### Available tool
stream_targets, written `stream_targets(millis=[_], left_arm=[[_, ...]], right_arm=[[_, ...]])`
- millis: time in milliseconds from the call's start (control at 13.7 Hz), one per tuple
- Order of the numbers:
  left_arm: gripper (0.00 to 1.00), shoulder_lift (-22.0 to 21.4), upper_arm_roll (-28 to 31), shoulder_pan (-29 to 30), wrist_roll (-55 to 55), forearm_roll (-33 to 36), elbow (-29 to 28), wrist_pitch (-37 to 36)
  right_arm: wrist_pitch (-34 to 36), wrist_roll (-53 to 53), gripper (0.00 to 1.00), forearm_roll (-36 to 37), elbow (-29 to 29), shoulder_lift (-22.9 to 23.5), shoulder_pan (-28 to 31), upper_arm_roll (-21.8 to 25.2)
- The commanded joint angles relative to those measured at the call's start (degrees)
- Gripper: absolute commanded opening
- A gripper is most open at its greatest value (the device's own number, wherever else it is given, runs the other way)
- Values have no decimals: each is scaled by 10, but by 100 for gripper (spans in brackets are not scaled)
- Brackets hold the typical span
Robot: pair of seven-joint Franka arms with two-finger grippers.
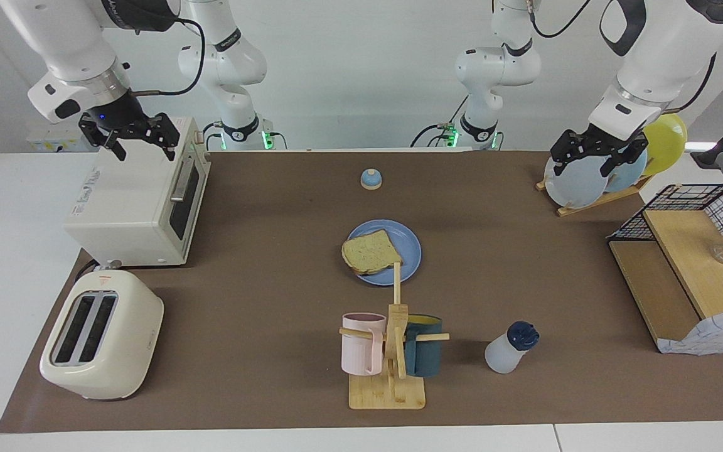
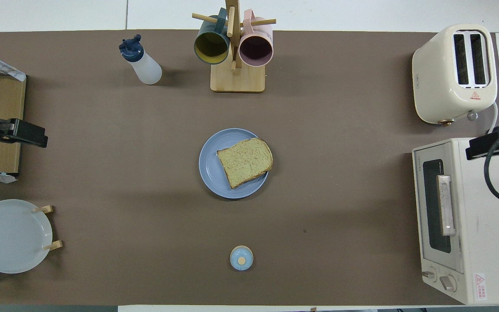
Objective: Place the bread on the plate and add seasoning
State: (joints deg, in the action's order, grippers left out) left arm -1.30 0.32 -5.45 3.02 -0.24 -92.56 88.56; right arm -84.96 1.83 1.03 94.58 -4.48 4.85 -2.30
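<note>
Jaws released on both: left gripper (image 1: 594, 158) near the wooden shelf, right gripper (image 1: 137, 139) over the oven (image 1: 135, 201).

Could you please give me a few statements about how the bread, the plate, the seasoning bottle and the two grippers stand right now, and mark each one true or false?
1. The bread lies on the blue plate. True.
2. The seasoning bottle is held by the left gripper. False: it stands alone on the table beside the mug rack; the left gripper is open, up near the wooden shelf.
3. The right gripper is open above the toaster oven. True.
4. The bell sits on the plate. False: it stands on the table, nearer to the robots than the plate.
5. The bottle's cap is off. False: the dark cap is on.
</note>
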Motion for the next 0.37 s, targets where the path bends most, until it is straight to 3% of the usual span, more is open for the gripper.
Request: stream_targets(millis=[0,292], left_arm=[[100,2,3,1,8,-17,13,-2],[100,0,3,3,8,-15,11,-2]], right_arm=[[1,15,100,0,-5,0,2,-1],[1,16,100,0,-4,0,2,-1]])
